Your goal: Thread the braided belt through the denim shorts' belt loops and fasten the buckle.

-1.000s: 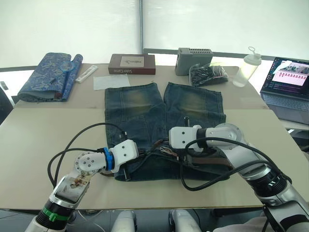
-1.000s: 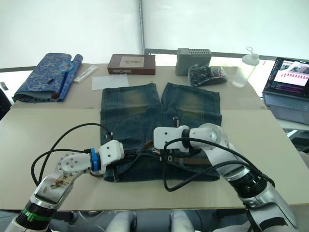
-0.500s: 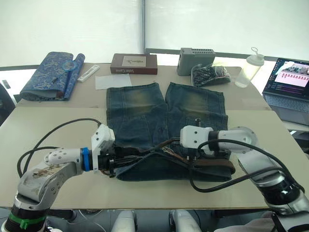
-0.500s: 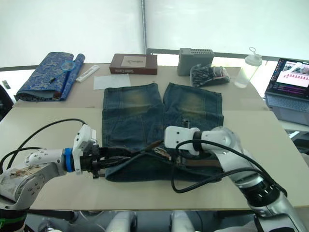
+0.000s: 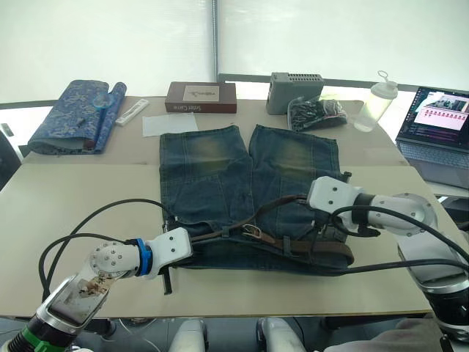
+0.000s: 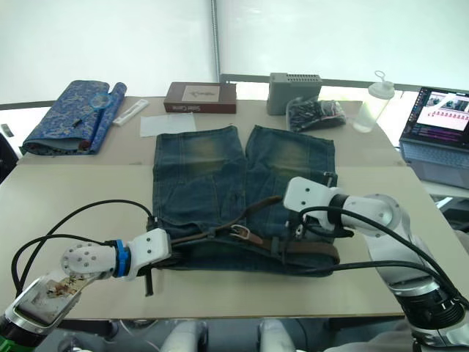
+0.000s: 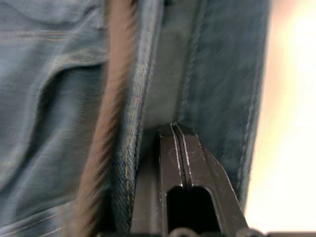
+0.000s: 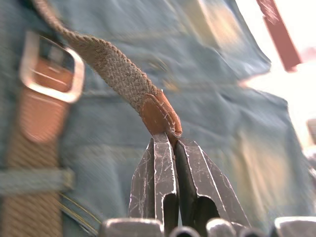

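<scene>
The denim shorts (image 5: 212, 176) lie flat with the waistband toward me. The braided belt (image 5: 315, 249) runs along that waistband, under a belt loop (image 5: 288, 244). Its silver buckle (image 5: 253, 232) sits near the waistband's middle. From the buckle the strap's free end rises to the right to my right gripper (image 5: 306, 201). In the right wrist view that gripper (image 8: 170, 138) is shut on the belt's leather tip, with the buckle (image 8: 52, 61) beyond it. My left gripper (image 5: 195, 239) is at the waistband's left end. In the left wrist view it is (image 7: 174, 129) shut and lies against the denim beside the brown strap.
Along the table's far edge stand a blue patterned fabric roll (image 5: 69, 117), a brown box (image 5: 200, 97), a grey box (image 5: 294, 89), a black bag (image 5: 316, 111) and a clear bottle (image 5: 372, 103). A laptop (image 5: 440, 125) is open at the right. Black cables loop beside both arms.
My right gripper has moved right and up, drawing the belt's free end away from the buckle. My left gripper swung out left, then returned to the waistband's left end.
</scene>
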Motion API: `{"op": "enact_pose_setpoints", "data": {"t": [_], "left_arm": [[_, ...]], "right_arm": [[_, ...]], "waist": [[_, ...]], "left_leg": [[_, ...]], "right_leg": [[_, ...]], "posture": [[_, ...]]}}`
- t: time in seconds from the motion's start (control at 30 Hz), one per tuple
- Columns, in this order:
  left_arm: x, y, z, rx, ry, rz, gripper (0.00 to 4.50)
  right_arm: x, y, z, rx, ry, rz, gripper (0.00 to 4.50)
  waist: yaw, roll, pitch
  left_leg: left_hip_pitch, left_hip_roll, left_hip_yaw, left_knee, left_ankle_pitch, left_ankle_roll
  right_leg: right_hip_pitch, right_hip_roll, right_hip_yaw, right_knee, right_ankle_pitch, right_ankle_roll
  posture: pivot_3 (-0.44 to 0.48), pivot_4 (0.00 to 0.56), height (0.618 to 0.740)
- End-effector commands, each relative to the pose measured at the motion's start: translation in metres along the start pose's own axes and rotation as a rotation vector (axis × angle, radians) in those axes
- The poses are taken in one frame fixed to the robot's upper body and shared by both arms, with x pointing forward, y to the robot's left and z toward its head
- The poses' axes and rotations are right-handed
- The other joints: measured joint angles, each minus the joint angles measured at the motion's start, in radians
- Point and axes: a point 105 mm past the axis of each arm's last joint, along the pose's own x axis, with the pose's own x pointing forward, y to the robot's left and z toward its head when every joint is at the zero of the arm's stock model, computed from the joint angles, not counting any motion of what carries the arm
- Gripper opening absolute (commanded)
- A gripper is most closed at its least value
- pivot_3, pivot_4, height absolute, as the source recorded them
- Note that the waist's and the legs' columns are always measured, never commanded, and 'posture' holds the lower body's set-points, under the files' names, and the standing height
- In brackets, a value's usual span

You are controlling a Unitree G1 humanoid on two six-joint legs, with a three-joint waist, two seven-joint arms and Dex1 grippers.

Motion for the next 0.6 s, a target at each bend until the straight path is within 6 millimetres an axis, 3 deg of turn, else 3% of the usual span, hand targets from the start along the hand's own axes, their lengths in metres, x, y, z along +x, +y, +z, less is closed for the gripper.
{"op": "enact_pose_setpoints", "data": {"t": [0.03, 0.13, 0.2, 0.3, 0.37, 0.47, 0.6], "left_arm": [[-0.016, 0.016, -0.021, 0.013, 0.09, 0.093, 0.03], [-0.029, 0.022, -0.033, -0.002, 0.132, 0.131, 0.03], [-0.034, 0.022, -0.03, -0.018, 0.105, 0.136, 0.03], [-0.036, 0.025, -0.003, -0.122, -0.051, 0.139, 0.03], [-0.04, 0.028, 0.032, -0.201, -0.211, 0.101, 0.03], [-0.039, 0.032, 0.077, -0.19, -0.332, 0.036, 0.85], [-0.023, 0.042, 0.108, -0.078, -0.349, 0.05, 2.7]], "right_arm": [[-0.019, -0.024, -0.003, -0.016, 0.038, -0.136, 0.0], [-0.026, -0.03, -0.003, -0.01, 0.035, -0.178, 0.0], [-0.025, -0.027, 0.003, 0.004, -0.008, -0.161, 0.0], [-0.022, -0.017, 0.013, 0.0, -0.064, -0.097, 0.0], [-0.018, -0.006, 0.023, -0.007, -0.11, -0.017, 0.0], [-0.008, 0.003, 0.038, -0.048, -0.161, 0.077, 0.0], [0.007, 0.005, 0.058, -0.101, -0.216, 0.139, 0.0]], "waist": [[-0.003, 0.001, 0.0], [-0.006, 0.001, 0.001], [-0.005, 0.002, 0.001], [-0.003, 0.002, 0.001], [-0.002, 0.001, 0.002], [0.005, -0.001, 0.004], [-0.002, -0.002, 0.004]], "left_leg": [[0.0, 0.0, 0.0, 0.0, 0.0, 0.0], [0.0, 0.001, 0.001, -0.001, 0.0, 0.0], [0.0, 0.001, 0.001, -0.001, 0.0, 0.0], [0.0, 0.001, 0.001, -0.001, 0.0, 0.0], [0.0, 0.001, 0.001, -0.001, 0.0, 0.0], [-0.001, 0.001, 0.001, 0.0, 0.0, 0.0], [0.001, 0.0, 0.0, 0.0, 0.0, 0.0]], "right_leg": [[0.0, 0.0, 0.0, 0.0, 0.0, 0.0], [-0.001, 0.0, 0.0, 0.0, 0.0, -0.001], [-0.001, 0.0, 0.0, 0.001, 0.0, -0.001], [-0.001, 0.0, 0.0, 0.0, 0.0, -0.001], [-0.001, 0.0, 0.0, 0.0, 0.0, -0.001], [-0.001, 0.0, -0.001, 0.001, 0.0, 0.0], [0.002, 0.0, -0.001, 0.0, 0.001, 0.001]], "posture": [[0.0, 0.15, 0.718], [0.0, 0.15, 0.718], [0.0, 0.15, 0.718], [0.0, 0.15, 0.718], [0.0, 0.15, 0.718], [0.0, 0.15, 0.718], [0.0, 0.15, 0.718]]}}
